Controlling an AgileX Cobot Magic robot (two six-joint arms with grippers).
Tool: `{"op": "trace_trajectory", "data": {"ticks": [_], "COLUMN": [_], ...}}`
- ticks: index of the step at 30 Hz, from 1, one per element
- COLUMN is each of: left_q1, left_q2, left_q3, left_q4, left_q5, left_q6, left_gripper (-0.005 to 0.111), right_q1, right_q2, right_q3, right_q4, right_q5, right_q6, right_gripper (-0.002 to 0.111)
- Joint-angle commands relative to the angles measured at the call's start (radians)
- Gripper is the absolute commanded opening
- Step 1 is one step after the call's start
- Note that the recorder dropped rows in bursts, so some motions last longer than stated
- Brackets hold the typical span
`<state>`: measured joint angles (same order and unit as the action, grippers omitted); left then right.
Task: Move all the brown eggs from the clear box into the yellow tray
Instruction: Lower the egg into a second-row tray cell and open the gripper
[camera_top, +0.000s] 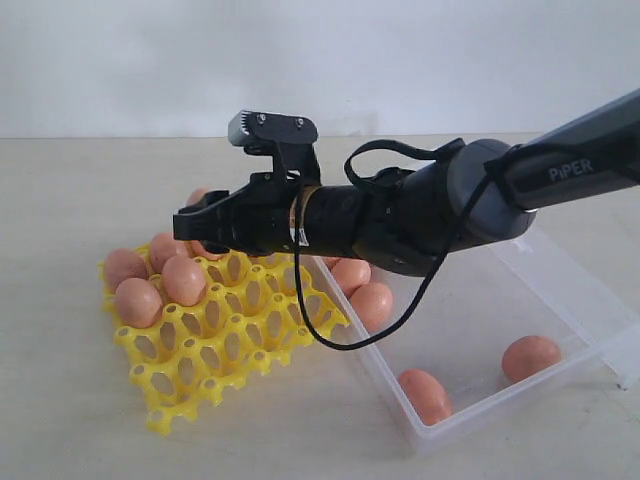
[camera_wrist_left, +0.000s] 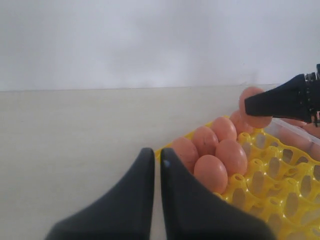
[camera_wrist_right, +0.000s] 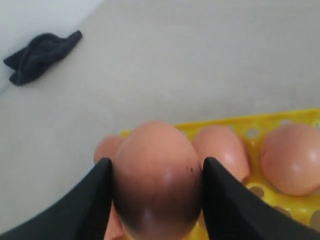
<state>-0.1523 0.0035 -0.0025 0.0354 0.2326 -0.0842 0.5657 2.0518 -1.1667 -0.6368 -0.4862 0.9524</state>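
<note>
My right gripper (camera_top: 196, 218) reaches across over the far side of the yellow tray (camera_top: 232, 352) and is shut on a brown egg (camera_wrist_right: 157, 175), a finger on each side of it. Its tip and that egg (camera_wrist_left: 254, 109) also show in the left wrist view. Several brown eggs (camera_top: 183, 280) sit in the cups at the tray's left corner. A few more eggs (camera_top: 530, 357) lie in the clear box (camera_top: 560, 290) at the right. My left gripper (camera_wrist_left: 156, 159) is shut with nothing in it, held up well away from the tray and the eggs (camera_wrist_left: 212, 172).
The dark shape beyond the tray in the right wrist view is my left gripper. The right arm's black cable (camera_top: 320, 335) hangs in a loop over the gap between tray and box. The tray's near cups (camera_top: 215, 360) stand empty.
</note>
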Motion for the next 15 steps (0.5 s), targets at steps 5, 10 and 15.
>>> {"op": "trace_trajectory", "data": {"ticks": [5, 10, 15], "left_q1": [0.002, 0.002, 0.002], "left_q2": [-0.003, -0.003, -0.003], "left_q3": [0.003, 0.003, 0.003], "left_q4": [-0.001, -0.001, -0.001], "left_q5": [-0.007, -0.007, -0.007], "left_q6": [-0.002, -0.002, -0.002], "left_gripper": [0.004, 0.004, 0.004], "right_q1": [-0.004, -0.01, -0.01], "right_q2": [0.006, 0.053, 0.077], "right_q3": [-0.009, -0.013, -0.013], "right_q4": [-0.079, -0.074, -0.069], "right_q5": [0.069, 0.067, 0.048], "right_q6": [-0.083, -0.095, -0.113], "right_gripper": [0.0, 0.0, 0.0]}}
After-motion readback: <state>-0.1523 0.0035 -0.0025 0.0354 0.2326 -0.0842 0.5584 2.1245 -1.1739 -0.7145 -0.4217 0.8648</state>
